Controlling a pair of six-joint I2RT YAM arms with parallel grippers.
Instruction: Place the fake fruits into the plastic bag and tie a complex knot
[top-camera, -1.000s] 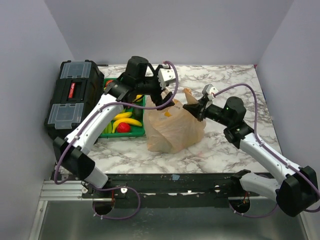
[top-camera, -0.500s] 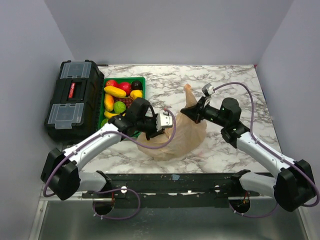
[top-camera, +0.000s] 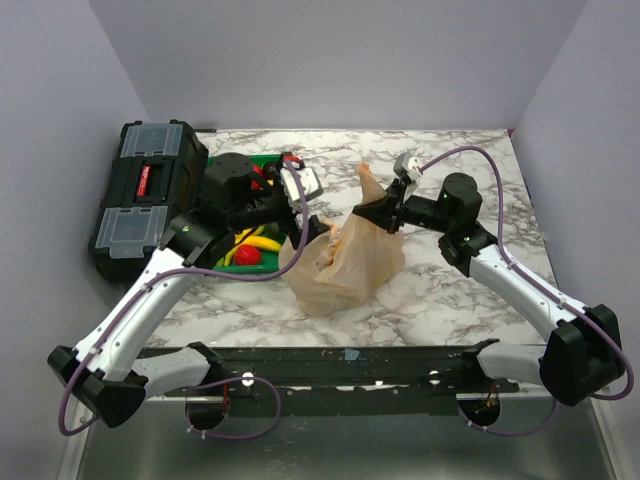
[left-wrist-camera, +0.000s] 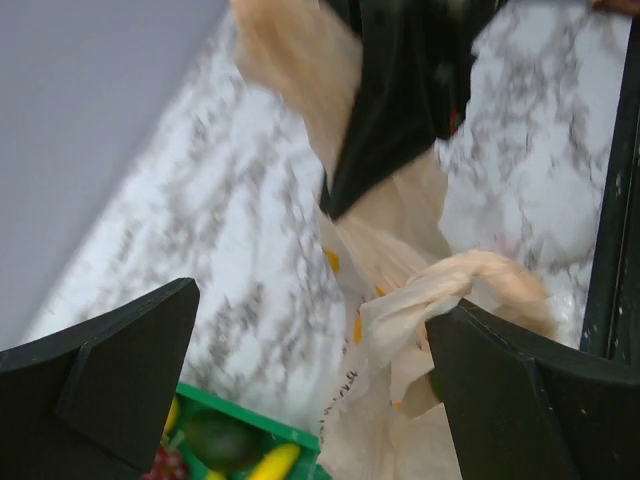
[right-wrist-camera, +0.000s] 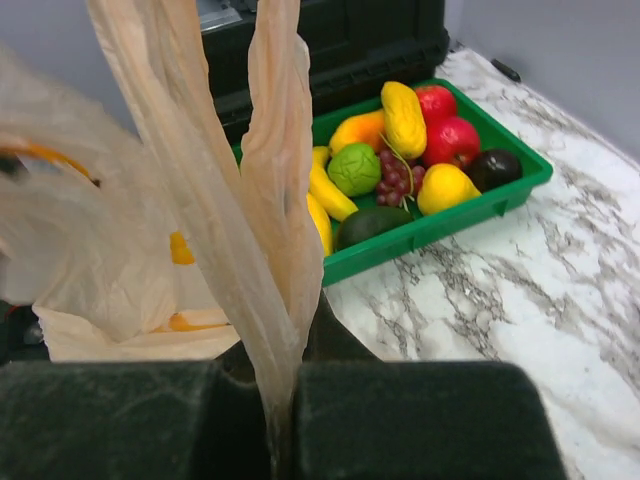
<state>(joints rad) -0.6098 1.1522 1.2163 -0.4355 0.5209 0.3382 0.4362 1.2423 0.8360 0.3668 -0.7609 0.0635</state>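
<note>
**Left pincer open above the bag, right pincer clamped on the bag's handle**

Your left pincer (left-wrist-camera: 312, 302) stands with its fingers wide apart and holds nothing. Its wrist view looks between them at the plastic bag (top-camera: 345, 262) and the marbled tabletop (top-camera: 440, 290). The corner of the green tray (right-wrist-camera: 430, 232) shows at the bottom edge, under the left finger.

The fake fruits (right-wrist-camera: 400, 150) lie heaped in that tray: banana, grapes, a green one, red ones and yellow ones. From above, the tray's long side runs from near to far. It sits between the black toolbox (top-camera: 150, 200) and the bag, on the left arm's side. The left arm is plainly the nearer one, and the fruits lie to the side of its pincer, towards the arm's base.

Your right pincer (right-wrist-camera: 285, 385) is pressed together on a thin strip of the bag's handle and lifts it, so the bag stands upright just beside the tray. Whether any fruit is inside the bag cannot be told for sure. No knot is tied yet.
</note>
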